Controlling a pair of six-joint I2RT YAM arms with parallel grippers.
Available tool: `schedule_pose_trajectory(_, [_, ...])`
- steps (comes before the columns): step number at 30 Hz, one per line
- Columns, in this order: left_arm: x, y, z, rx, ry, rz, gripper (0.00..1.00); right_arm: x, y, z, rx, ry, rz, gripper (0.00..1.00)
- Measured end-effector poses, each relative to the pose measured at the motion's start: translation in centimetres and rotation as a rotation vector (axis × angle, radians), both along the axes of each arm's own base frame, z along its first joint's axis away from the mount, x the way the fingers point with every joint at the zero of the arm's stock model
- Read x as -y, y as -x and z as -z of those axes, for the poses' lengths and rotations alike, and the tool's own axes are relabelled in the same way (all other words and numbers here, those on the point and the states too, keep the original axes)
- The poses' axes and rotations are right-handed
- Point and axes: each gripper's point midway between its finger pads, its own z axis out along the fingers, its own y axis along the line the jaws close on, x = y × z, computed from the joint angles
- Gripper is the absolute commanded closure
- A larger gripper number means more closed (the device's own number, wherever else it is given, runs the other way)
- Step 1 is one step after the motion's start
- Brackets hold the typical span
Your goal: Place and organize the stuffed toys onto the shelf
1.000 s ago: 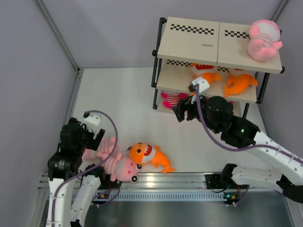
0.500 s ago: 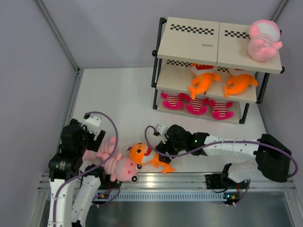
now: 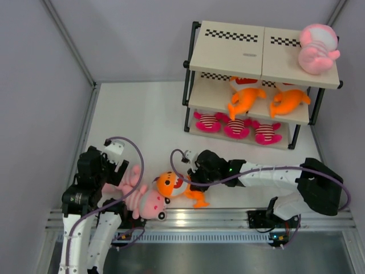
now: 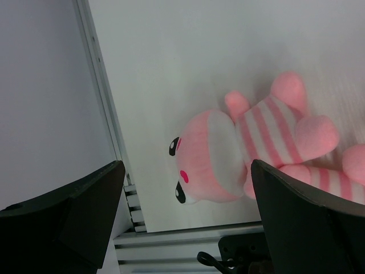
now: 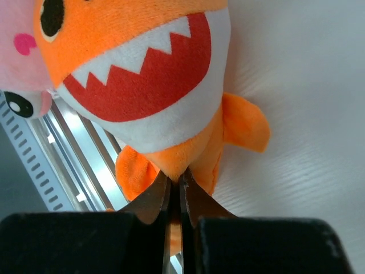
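The orange shark (image 3: 168,184) is a small plush, so it looks light, soft and easily squashed. It will not break or slip, but it will likely sag and swing from whichever part is pinched. The thick middle of the body seems the best place to hold it. A hold on a fin or on loose belly fabric could let it twist.

It lies on the table (image 3: 142,114) close to the near edge, beside the metal rail (image 3: 228,216). Its long axis runs roughly left to right, with the head to the left and the tail to the right, angled a little toward the rail. The toothy mouth faces the right wrist camera. Its head rests against the head of the pink doll (image 4: 211,154), which lies just to its left with its striped body stretched away from the shark.

The right gripper (image 3: 189,184) has its fingers closed almost together on a fold of the shark's underside, between the belly and the tail fins. It is a thin pinch, not a full grasp.

The left gripper (image 3: 117,171) hangs above the doll, spread wide and holding nothing.

The shelf (image 3: 228,51) stands well apart, at the far right.
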Motion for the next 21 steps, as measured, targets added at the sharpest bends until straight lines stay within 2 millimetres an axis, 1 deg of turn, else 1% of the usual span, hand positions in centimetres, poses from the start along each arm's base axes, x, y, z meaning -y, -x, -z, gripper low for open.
schedule_pose_trajectory(1, [0.0, 0.0, 0.0, 0.000, 0.000, 0.000, 0.01, 0.3, -0.3, -0.5, 0.011, 0.010, 0.019, 1.00])
schedule_pose_trajectory(2, [0.0, 0.0, 0.0, 0.000, 0.000, 0.000, 0.01, 0.5, -0.7, -1.5, 0.028, 0.012, 0.045, 1.00])
schedule_pose_trajectory(3, [0.0, 0.0, 0.0, 0.000, 0.000, 0.000, 0.01, 0.6, -1.2, -2.5, 0.052, 0.011, 0.069, 1.00])
schedule_pose_trajectory(4, [0.0, 0.0, 0.0, 0.000, 0.000, 0.000, 0.01, 0.6, -1.8, -3.9, 0.085, 0.002, 0.099, 1.00])
schedule_pose_trajectory(6, [0.0, 0.0, 0.0, 0.000, 0.000, -0.001, 0.02, 0.3, -3.4, -7.7, 0.159, -0.025, 0.168, 1.00])
schedule_pose_trajectory(9, [0.0, 0.0, 0.0, 0.000, 0.000, -0.002, 0.01, 0.1, -6.0, -14.4, 0.281, -0.090, 0.304, 1.00])
schedule_pose_trajectory(11, [-0.1, 0.0, 0.0, 0.000, -0.001, -0.004, 0.01, 0.7, -7.6, -17.9, 0.347, -0.114, 0.403, 1.00])
schedule_pose_trajectory(14, [-0.1, 0.0, 0.0, 0.000, -0.001, -0.004, 0.01, 2.2, -9.8, -21.5, 0.431, -0.125, 0.551, 1.00])
schedule_pose_trajectory(17, [-0.1, 0.0, 0.0, 0.000, -0.002, -0.002, 0.01, 3.7, -11.4, -23.4, 0.480, -0.124, 0.666, 1.00])
schedule_pose_trajectory(19, [-0.1, 0.0, 0.0, 0.000, -0.002, -0.001, 0.01, 4.5, -12.4, -24.0, 0.495, -0.129, 0.721, 1.00])
schedule_pose_trajectory(21, [-0.1, 0.0, 0.0, 0.000, -0.003, -0.002, 0.01, 5.6, -13.8, -24.1, 0.501, -0.128, 0.785, 1.00])
